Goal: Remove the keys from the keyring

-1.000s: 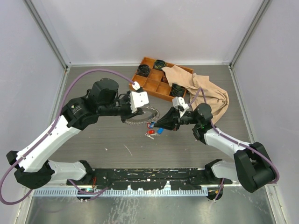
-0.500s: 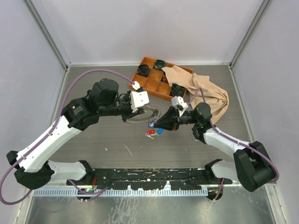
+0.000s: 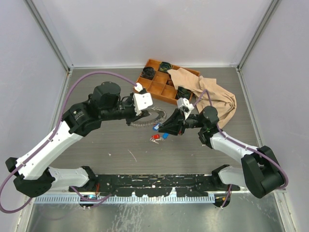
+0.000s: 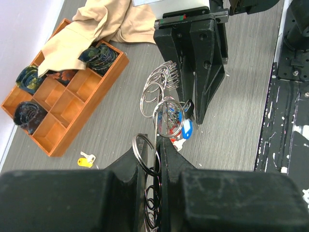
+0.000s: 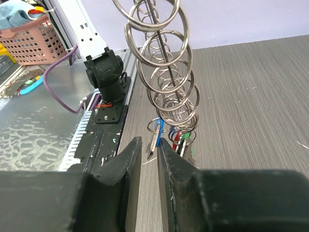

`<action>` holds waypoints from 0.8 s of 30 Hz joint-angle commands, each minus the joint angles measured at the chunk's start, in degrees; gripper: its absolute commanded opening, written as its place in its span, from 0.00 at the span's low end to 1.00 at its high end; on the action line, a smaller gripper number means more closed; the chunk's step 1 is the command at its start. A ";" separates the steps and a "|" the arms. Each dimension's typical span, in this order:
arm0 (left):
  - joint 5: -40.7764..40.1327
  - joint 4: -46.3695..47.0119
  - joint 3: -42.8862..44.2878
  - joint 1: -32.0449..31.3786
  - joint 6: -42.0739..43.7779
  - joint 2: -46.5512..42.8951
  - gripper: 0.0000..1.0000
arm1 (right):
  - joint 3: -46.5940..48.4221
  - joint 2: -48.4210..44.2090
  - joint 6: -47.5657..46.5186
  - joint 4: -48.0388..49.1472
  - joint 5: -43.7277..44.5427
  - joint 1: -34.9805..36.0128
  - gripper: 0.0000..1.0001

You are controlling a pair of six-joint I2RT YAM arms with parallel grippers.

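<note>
Left wrist cam: left gripper clamps the thin silver wire keyring upright, presumably so its small silver colour-capped keys dangle at the right gripper, jaws barely parted, seemingly gripping nothing.

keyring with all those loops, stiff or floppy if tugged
Probably stiff: the keyring is a wire hoop that holds its round shape, hanging from the left gripper. Likely slippery, being thin shiny metal. The keys would probably swing.
</note>
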 commanded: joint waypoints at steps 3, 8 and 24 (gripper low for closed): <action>-0.32 7.81 -0.08 -0.11 -1.44 -2.36 0.00 | 2.29 0.29 5.25 5.18 2.46 0.27 0.25; -0.59 9.33 -0.96 -0.17 -2.15 -2.59 0.00 | 2.31 0.68 7.31 5.89 3.51 0.26 0.25; -4.24 22.89 -11.75 -0.15 -3.77 -8.43 0.00 | 2.77 0.21 12.31 7.29 2.42 -0.42 0.01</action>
